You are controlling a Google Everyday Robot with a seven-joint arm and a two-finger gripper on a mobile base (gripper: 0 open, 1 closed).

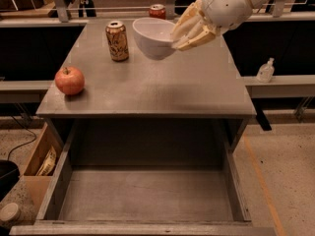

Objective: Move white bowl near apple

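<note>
The white bowl [153, 37] hangs in the air above the middle of the grey table [162, 87], tilted with its opening toward the camera. My gripper [183, 34] comes in from the upper right and is shut on the bowl's right rim. The red apple [69, 80] sits at the table's left front edge, well to the left of and below the bowl.
A gold can [117, 41] stands at the back left of the table and a red can [157, 11] at the back, partly behind the bowl. An open drawer [142, 195] juts out below the table's front. A small bottle [266, 72] stands on a ledge at the right.
</note>
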